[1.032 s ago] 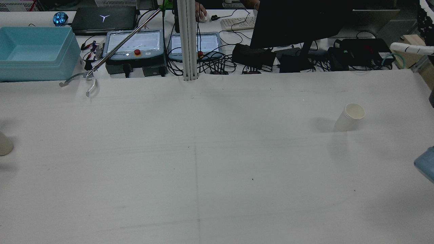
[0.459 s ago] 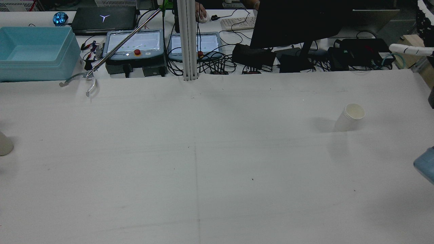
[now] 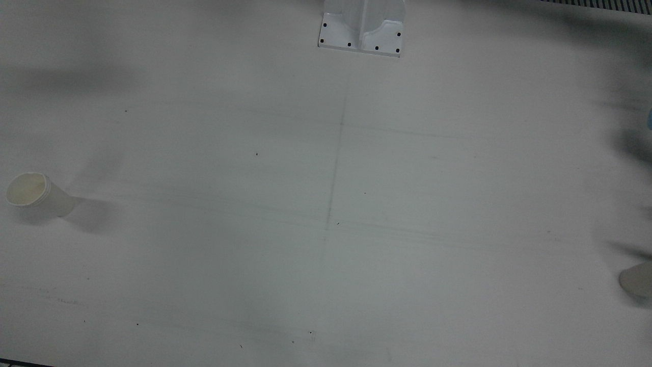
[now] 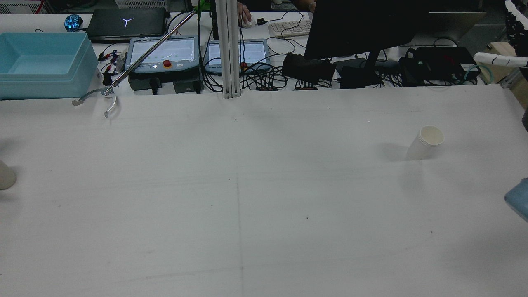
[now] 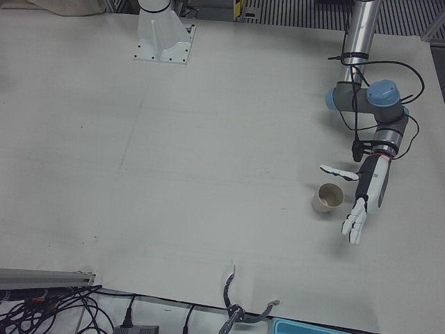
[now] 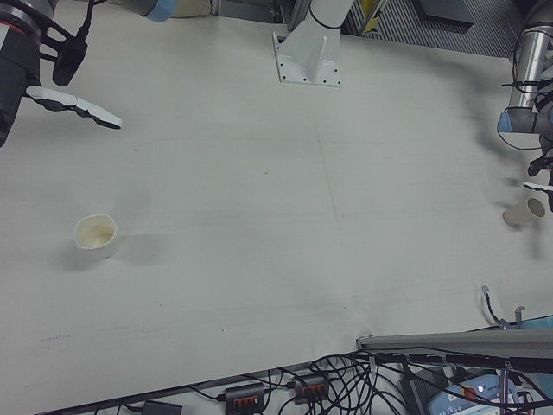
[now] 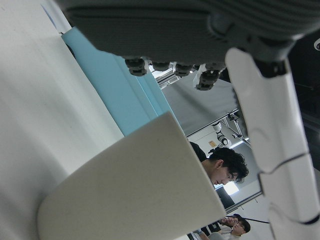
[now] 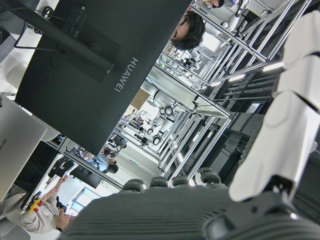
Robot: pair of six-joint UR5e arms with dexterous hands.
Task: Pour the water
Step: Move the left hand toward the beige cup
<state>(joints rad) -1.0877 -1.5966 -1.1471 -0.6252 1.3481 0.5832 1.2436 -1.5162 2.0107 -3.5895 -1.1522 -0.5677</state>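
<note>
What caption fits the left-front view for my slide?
Left hand open beside an upright paper cup on the white table, fingers apart, not yet grasping.

White table (image 4: 247, 206), black monitor (image 4: 354, 29), light-blue bin (image 4: 41, 66), tangled cables (image 4: 264, 78)

Paper cup (image 4: 426, 142) upright, right side of white counter (image 4: 247, 198). Second cup (image 4: 6, 176) cut off at left edge. Right hand partly visible.
</note>
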